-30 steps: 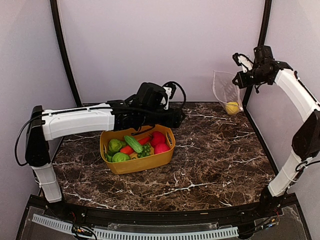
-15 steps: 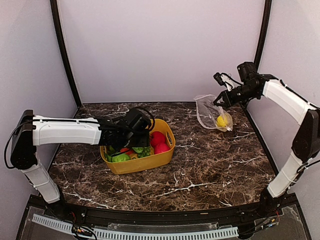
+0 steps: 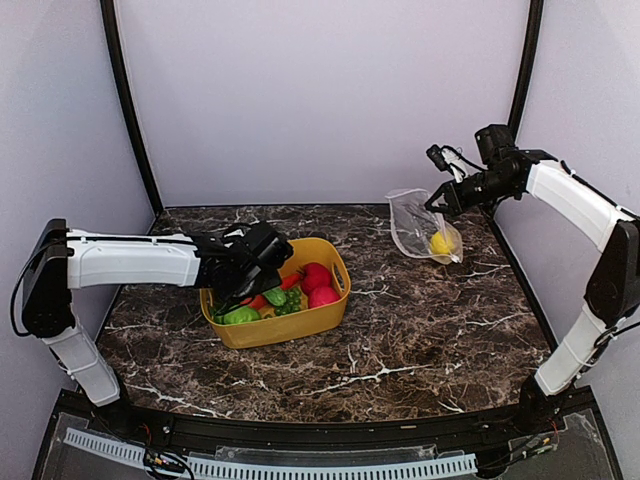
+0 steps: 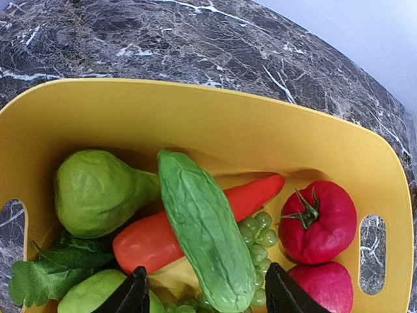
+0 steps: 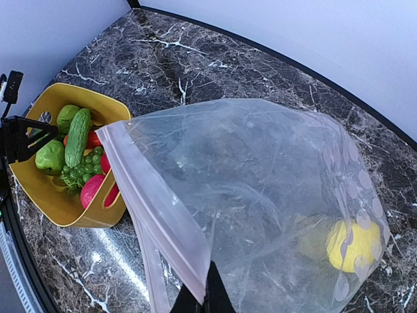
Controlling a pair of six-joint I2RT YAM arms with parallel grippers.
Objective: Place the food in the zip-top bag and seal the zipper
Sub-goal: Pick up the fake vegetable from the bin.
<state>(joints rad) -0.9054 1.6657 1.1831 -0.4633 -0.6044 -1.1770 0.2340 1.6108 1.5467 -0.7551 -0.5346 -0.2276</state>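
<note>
spread jaws of the left gripper [image 4: 207,293] straddle the cucumber [image 4: 202,228] in the tub [image 4: 215,124], likely for a pick; the right gripper [image 5: 203,297] pinches the bag [image 5: 260,182] rim so it hangs ready.

yellow tub [image 3: 280,328] w/ handle slots, dark marble table [image 3: 420,320]
</note>
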